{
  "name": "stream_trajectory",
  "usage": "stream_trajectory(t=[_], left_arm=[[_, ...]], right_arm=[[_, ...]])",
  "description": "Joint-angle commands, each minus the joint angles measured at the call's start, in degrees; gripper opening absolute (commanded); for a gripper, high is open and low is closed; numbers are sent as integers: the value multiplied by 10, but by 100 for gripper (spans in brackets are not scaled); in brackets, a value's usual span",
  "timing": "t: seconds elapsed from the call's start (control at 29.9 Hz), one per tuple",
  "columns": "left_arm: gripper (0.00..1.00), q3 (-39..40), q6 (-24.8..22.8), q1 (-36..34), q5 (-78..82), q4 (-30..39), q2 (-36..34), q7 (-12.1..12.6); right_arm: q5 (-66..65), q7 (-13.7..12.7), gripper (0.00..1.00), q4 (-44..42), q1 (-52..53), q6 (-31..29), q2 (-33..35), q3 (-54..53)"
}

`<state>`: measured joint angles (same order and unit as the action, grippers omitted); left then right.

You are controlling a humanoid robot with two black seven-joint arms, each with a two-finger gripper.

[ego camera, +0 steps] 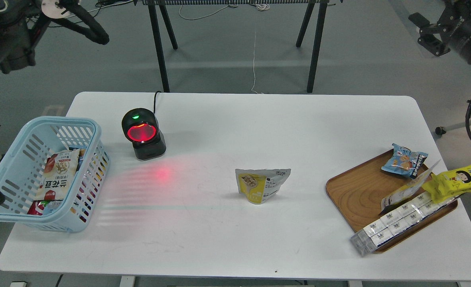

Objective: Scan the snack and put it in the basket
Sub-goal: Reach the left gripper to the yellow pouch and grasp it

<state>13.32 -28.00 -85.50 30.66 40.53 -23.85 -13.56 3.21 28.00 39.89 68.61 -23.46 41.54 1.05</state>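
Note:
The snack (262, 184), a small stand-up pouch with a yellow front and a white part with dark text, stands upright at the middle of the white table (259, 127). The light blue basket (95, 131) sits at the table's left edge and holds other packets. My right gripper (423, 31) is high at the top right, far above and behind the table, with its fingers apart and empty. Only part of my left arm (8, 32) shows at the top left; its gripper is out of view.
A black scanner (142, 133) with a glowing red window stands right of the basket and casts red light on the table. A brown wooden tray (355, 191) at the right holds a blue packet (404, 159), a yellow cartoon-face packet (456, 181) and a long clear pack (399, 223).

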Motion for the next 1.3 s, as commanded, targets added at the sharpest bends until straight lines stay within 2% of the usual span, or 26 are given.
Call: stream_trajectory(t=[0.0, 0.2, 0.3, 0.47, 0.67, 0.8, 0.87, 1.27], left_arm=[[99, 0, 0, -4, 75, 120, -26, 0], [97, 0, 0, 4, 250, 287, -41, -1], [97, -2, 0, 22, 357, 336, -34, -1], [97, -2, 0, 61, 542, 386, -19, -3], [97, -3, 0, 120, 758, 394, 6, -4], [97, -4, 0, 173, 888, 393, 12, -42], [97, -10, 0, 190, 943, 390, 21, -48], [93, -86, 0, 209, 943, 357, 47, -48]], right_arm=[[64, 0, 96, -43, -30, -18, -24, -52], [99, 0, 96, -90, -95, -30, -70, -193], [102, -8, 96, -92, -137, -40, -86, -265], [103, -9, 98, -90, -190, -43, -108, -322], [153, -11, 98, -85, -232, -45, -110, -362], [164, -12, 98, -84, -238, -45, -110, -361], [163, -12, 98, -84, -241, -45, -114, -361], [162, -12, 98, -84, -242, -45, -124, -361]])
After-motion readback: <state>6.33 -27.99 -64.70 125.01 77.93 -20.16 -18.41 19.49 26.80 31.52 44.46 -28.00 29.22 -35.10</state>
